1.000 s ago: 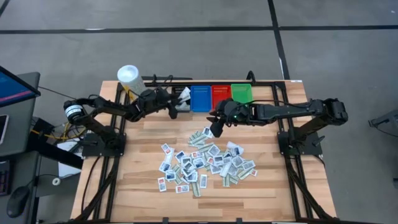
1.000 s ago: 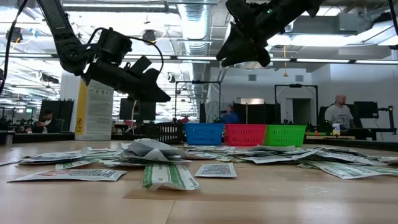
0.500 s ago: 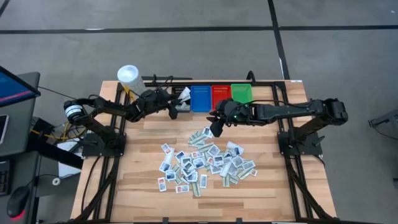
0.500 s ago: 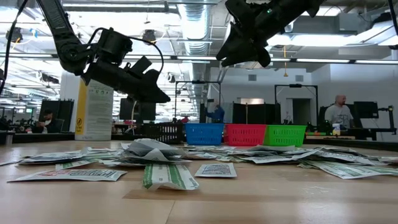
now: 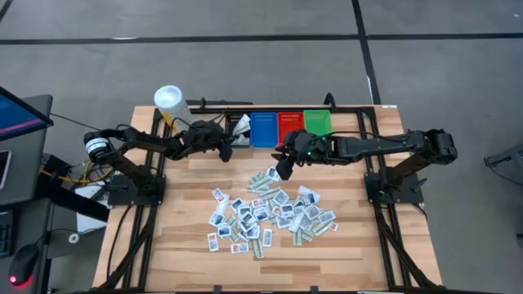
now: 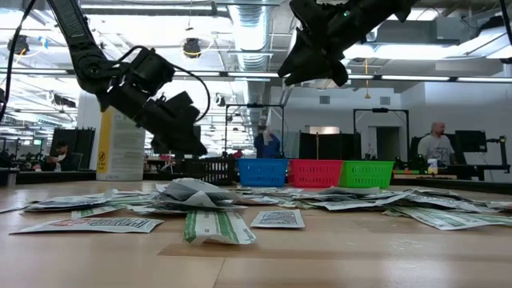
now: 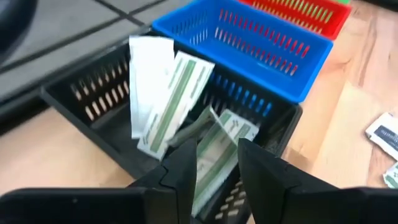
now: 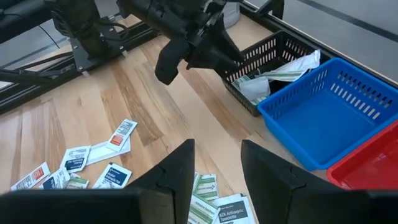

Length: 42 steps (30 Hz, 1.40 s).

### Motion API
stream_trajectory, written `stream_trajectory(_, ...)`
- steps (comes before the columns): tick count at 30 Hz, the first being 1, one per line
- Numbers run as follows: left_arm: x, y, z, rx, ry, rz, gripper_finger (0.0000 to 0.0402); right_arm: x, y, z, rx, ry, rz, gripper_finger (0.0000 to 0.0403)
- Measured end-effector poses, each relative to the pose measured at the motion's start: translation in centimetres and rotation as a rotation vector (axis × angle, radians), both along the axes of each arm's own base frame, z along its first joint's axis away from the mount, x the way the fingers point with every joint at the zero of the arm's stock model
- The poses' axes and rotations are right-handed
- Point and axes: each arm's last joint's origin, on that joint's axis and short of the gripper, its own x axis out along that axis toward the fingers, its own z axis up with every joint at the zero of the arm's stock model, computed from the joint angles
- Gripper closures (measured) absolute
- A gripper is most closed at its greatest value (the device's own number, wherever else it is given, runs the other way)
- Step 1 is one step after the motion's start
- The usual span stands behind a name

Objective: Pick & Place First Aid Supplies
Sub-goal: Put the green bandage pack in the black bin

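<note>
The first aid supplies are small flat packets heaped in a pile (image 5: 270, 211) mid-table. A few more, white with green stripes (image 7: 168, 93), lean inside the black bin (image 5: 239, 131) at the far edge. My left gripper (image 7: 217, 162) hangs open just over that bin's near rim, tilted down into it. One striped packet (image 7: 214, 146) shows through the gap between its fingers, lying in the bin. My right gripper (image 8: 217, 168) hovers open and high above the pile's far edge (image 5: 282, 170), with nothing between its fingers.
Blue (image 5: 264, 128), red (image 5: 290, 124) and green (image 5: 317, 122) bins stand in a row right of the black one. A white tub (image 5: 168, 100) stands at the far left corner. People (image 6: 436, 144) are in the room beyond. Bare wood lies along the near edge.
My left gripper has tipped its fingers further downward and sunk a little toward the black bin. The right arm has kept still.
</note>
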Motion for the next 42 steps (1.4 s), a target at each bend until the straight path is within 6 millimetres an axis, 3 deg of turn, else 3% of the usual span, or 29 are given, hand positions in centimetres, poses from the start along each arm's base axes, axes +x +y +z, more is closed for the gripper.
stream_trajectory(9,0.0,0.0,0.0,-0.015,-0.003,0.008,0.0286,0.0,0.2,0.0,0.0,0.0,0.006,0.0277)
stream_trajectory(20,0.6,-0.3,1.4,0.167,-0.047,-0.081,0.0277,0.0,0.4,0.0,0.0,0.0,0.012,0.0277)
stream_trajectory(31,2.0,-5.4,4.9,0.365,-0.143,-0.335,0.0286,0.0,0.4,0.0,-0.001,0.0,0.012,0.0277)
stream_trajectory(42,2.6,-8.9,5.3,0.363,-0.18,-0.471,0.0291,0.1,1.7,0.0,-0.003,0.002,0.055,0.0277)
